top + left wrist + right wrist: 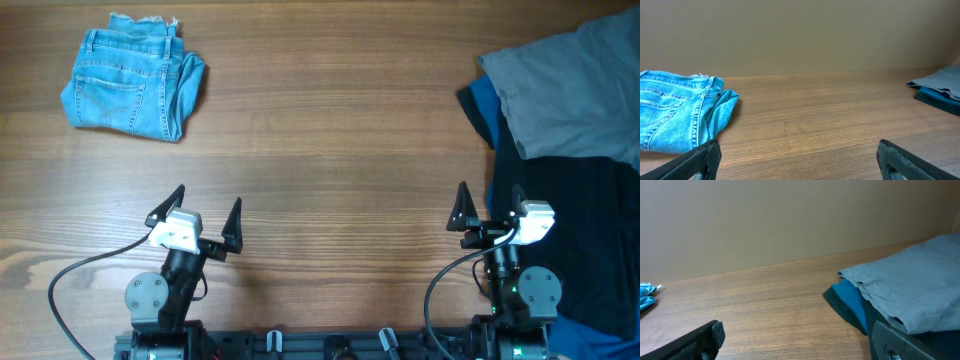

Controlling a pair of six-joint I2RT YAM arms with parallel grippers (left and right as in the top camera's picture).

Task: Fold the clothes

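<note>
The clothes, a pair of light blue jeans (133, 83), lie folded into a compact bundle at the table's far left, back pocket up and frayed hem toward the far edge. In the left wrist view the jeans (677, 117) lie ahead and to the left. My left gripper (208, 212) stands open near the front edge, well short of them, nothing between its fingers (700, 160). My right gripper (490, 205) is open too, at the front right, empty. In the right wrist view only a tip of the jeans (646, 294) shows at the left edge.
A pile of other garments fills the right side: a grey one (575, 90) on top, a blue one (487, 105) and a black one (580, 240) beneath. The right gripper's right finger (905, 342) stands over the pile's edge. Bare wooden table (330, 150) lies between.
</note>
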